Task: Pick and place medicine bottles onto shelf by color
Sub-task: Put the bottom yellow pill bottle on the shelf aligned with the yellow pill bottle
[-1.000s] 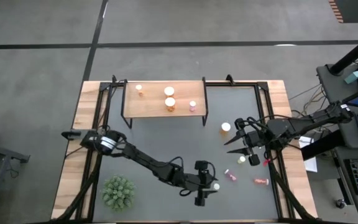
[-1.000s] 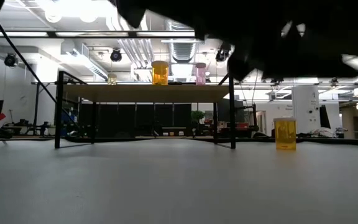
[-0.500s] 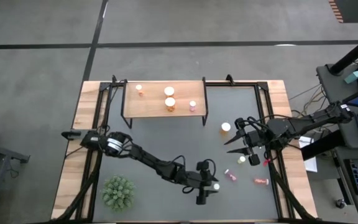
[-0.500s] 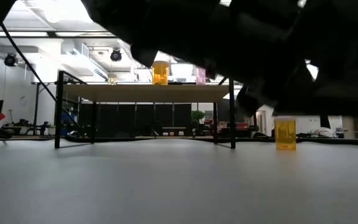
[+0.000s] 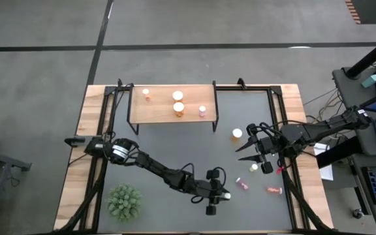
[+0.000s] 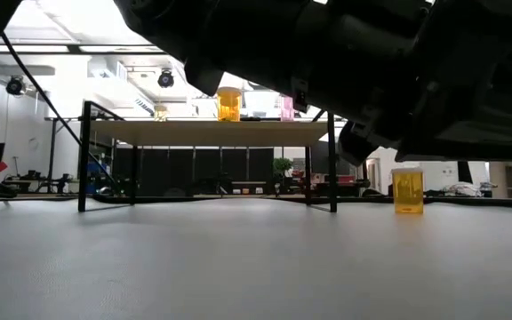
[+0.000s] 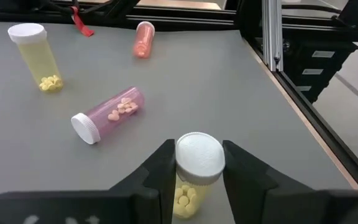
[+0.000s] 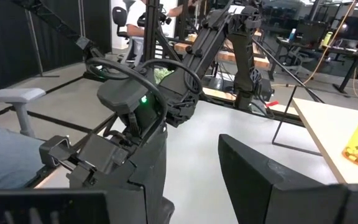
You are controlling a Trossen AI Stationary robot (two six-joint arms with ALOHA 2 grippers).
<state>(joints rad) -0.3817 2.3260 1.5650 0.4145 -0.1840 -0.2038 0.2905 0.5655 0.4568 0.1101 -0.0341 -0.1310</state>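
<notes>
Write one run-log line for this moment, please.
left hand: closed on upright yellow bottle, table's near right | right hand: open, empty, idle at right | shelf: four bottles

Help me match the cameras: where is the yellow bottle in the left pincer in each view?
High view: lower middle, yellow bottle in left pincer.
Low view: not visible.
Left wrist view: bottom centre.
Right wrist view: not visible.
Shared landmark: lying pink bottle.
</notes>
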